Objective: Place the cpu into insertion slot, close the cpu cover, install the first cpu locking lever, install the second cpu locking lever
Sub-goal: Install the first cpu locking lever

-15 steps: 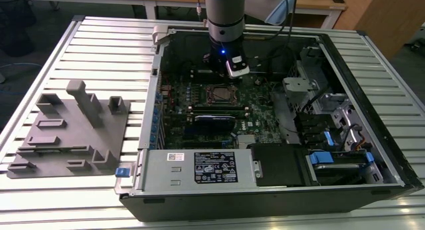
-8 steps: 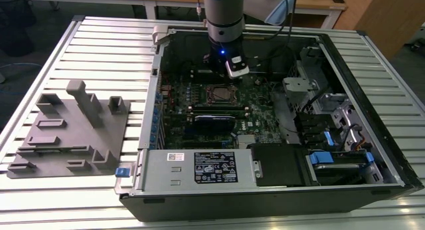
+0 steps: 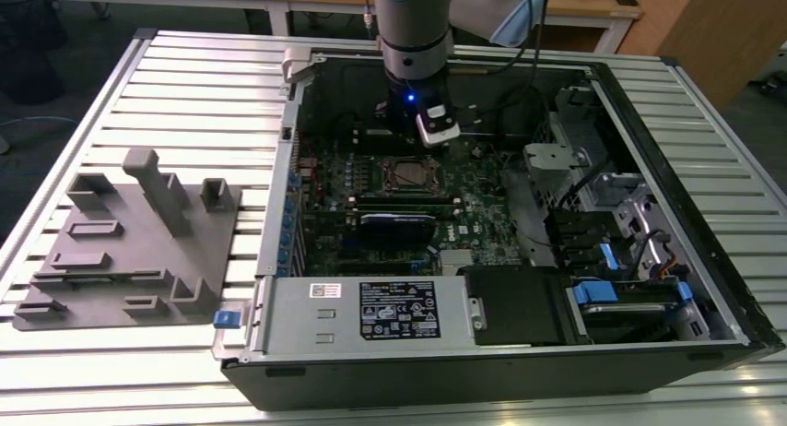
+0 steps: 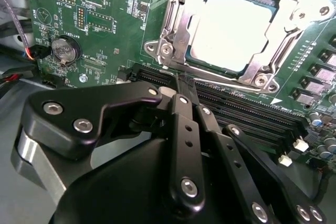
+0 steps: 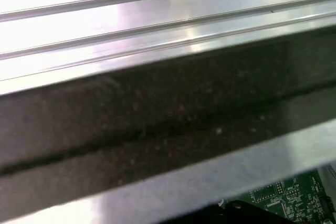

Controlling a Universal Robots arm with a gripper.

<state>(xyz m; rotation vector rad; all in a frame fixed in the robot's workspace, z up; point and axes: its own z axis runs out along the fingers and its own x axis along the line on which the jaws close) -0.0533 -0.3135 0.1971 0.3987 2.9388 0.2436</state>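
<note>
Chip (image 4: 233, 30): sitting in its socket, cover (image 4: 262, 69) down.
Gripper (image 4: 178, 85): I'm hovering at the socket's edge, fingers pinched together, holding nothing.
Risk: I'm risking scraping the memory slots (image 4: 247, 111).

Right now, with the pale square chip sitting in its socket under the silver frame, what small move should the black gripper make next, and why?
Probably a slight advance of the black gripper toward the thin metal lever along the silver windowed cpu cover. The pale square cpu already sits in the socket with the cover down over it, and the shut fingertips point at the frame's near corner.
</note>
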